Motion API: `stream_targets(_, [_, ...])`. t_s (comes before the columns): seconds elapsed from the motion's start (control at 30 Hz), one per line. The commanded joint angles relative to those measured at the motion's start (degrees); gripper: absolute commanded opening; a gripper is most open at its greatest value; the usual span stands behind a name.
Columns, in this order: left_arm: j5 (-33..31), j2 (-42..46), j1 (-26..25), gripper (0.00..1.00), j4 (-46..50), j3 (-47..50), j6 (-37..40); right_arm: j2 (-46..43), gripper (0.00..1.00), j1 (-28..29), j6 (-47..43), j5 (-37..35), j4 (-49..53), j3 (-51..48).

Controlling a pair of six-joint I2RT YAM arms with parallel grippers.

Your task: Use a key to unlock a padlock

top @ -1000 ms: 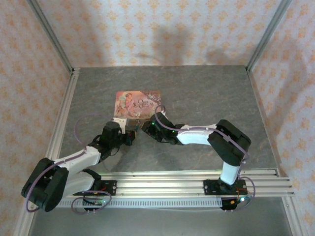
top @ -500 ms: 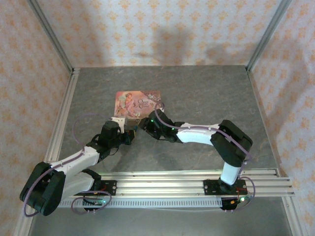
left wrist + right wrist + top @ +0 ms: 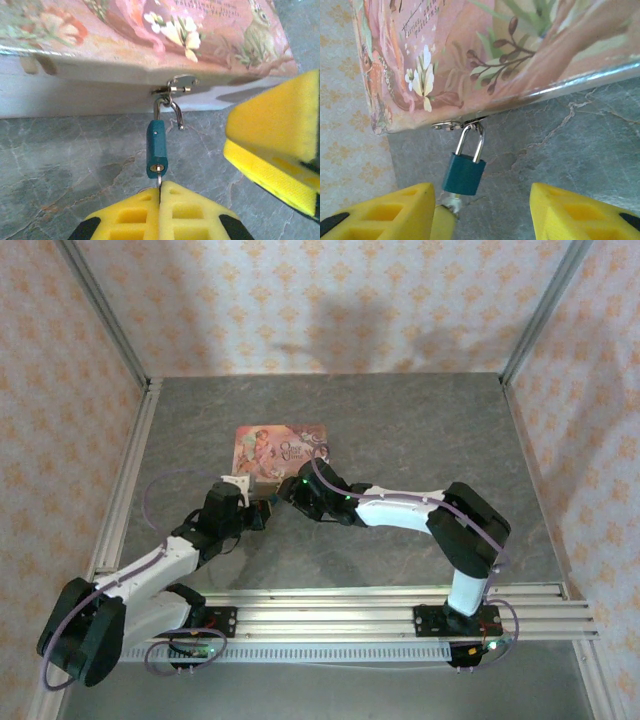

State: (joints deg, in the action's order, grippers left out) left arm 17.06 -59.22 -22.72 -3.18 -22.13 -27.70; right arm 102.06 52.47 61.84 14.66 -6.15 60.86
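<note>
Left end effector (image 3: 160,194) gripping key (image 3: 159,179), below padlock (image 3: 157,149)

Padlock (image 3: 464,173) hooked to pink box (image 3: 470,55)

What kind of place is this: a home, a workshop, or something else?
Probably a robot test cell, not a home: two arms bolted to an aluminium rail, a grey tabletop framed by metal posts, and printed backdrop walls around it.

Teal padlock (image 3: 464,173) hanging (shackle open), key (image 3: 159,180) inserted.
</note>
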Motion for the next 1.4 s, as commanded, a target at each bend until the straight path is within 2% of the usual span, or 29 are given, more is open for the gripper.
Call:
stream_targets(0.0, [-3.4, 1.7, 0.5, 0.0, 6.2, -2.5, -2.6, -2.6, 0.53, 0.0, -1.4, -2.8, 2.0, -1.0])
stream_targets(0.5, [-6.7, 2.3, 0.4, 0.0, 17.9, -8.8, -2.5, -7.5, 0.52, -2.3, -3.2, -3.5, 2.3, -6.1])
stream_targets(0.77, [-4.0, 2.0, 0.2, 0.0, 11.8, -5.6, -8.4, -5.9, 0.52, -0.3, -3.3, -1.3, 1.8, -5.8])
stream_targets(0.9, [-3.0, 1.5, 0.1, 0.0, 11.7, -5.8, -11.6, -5.0, 0.52, 0.2, -1.7, -1.1, -1.3, -7.4])
stream_targets(1.07, [-4.6, 1.3, 0.1, 0.0, 17.7, -9.2, -12.2, -6.1, 0.52, 0.5, -7.8, -5.8, 4.6, -6.1])
stream_targets(1.23, [-7.1, -1.4, 0.0, 0.0, 26.3, -14.6, -9.7, -9.7, 0.52, 0.4, -12.3, -10.4, 9.3, -5.1])
stream_targets(1.37, [-9.8, -3.8, -0.8, 0.0, 30.5, -17.7, -8.0, -11.7, 0.52, -1.4, -12.9, -10.7, 9.9, -5.8])
